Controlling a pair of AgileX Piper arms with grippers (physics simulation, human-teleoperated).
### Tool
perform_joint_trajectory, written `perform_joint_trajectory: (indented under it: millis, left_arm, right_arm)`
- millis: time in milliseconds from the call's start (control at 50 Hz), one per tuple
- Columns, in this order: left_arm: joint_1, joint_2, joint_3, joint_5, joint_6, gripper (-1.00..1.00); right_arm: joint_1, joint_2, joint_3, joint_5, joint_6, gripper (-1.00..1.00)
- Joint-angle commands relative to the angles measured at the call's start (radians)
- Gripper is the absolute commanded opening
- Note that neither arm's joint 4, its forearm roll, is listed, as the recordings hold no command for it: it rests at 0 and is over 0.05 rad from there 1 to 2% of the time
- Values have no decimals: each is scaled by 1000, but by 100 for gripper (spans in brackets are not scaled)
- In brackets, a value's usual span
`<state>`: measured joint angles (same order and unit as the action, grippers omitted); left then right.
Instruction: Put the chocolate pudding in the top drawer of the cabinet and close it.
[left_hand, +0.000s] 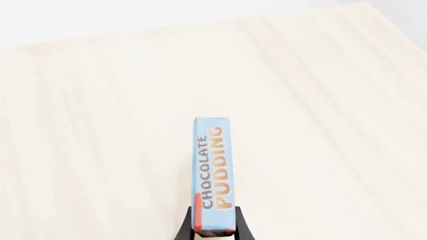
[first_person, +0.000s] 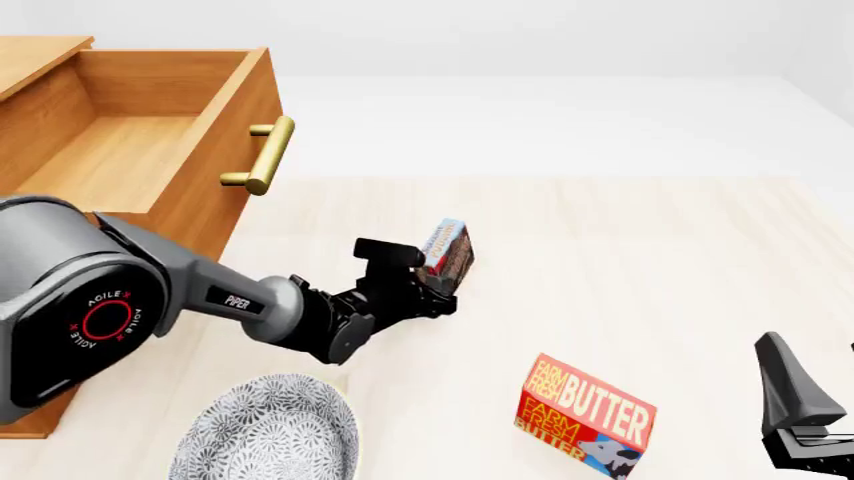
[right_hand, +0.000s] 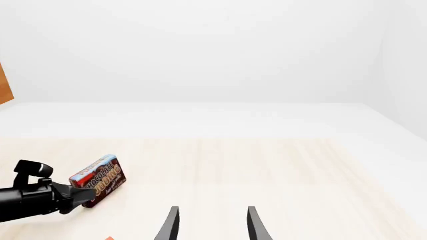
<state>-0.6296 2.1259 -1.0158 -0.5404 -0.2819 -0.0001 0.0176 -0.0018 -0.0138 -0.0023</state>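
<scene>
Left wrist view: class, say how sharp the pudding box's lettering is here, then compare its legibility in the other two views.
Left wrist view: the chocolate pudding fills the centre, lettering crisp and readable. Front view: the box is small and its lettering illegible. Right wrist view: its print is coarse, barely readable.

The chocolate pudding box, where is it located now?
In the front view, the chocolate pudding is near the middle, clamped in the left gripper, right of the open top drawer.

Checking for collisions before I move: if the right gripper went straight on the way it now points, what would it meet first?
Nothing close: ahead of the right gripper lies only bare table. The chocolate pudding, held by the left gripper, sits off to the side.
</scene>
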Motion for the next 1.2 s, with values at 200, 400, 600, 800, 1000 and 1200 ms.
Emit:
perform_joint_trajectory:
  millis: [200, 400, 600, 800, 1000, 1200]
  left_arm:
    - [-33, -73, 51, 6, 24, -100]
    - [-55, -149, 106, 3, 33, -100]
    - [-74, -230, 158, 1, 29, -100]
    - [-96, -313, 200, 1, 35, -100]
    - [-119, -396, 229, 29, 41, -100]
    - [-128, -458, 249, 49, 54, -100]
  right_arm:
    - [0, 0, 0, 0, 0, 100]
    - [0, 0, 0, 0, 0, 100]
    - [0, 0, 0, 0, 0, 100]
    - [0, 0, 0, 0, 0, 100]
    - [0, 0, 0, 0, 0, 100]
    - [0, 0, 0, 0, 0, 100]
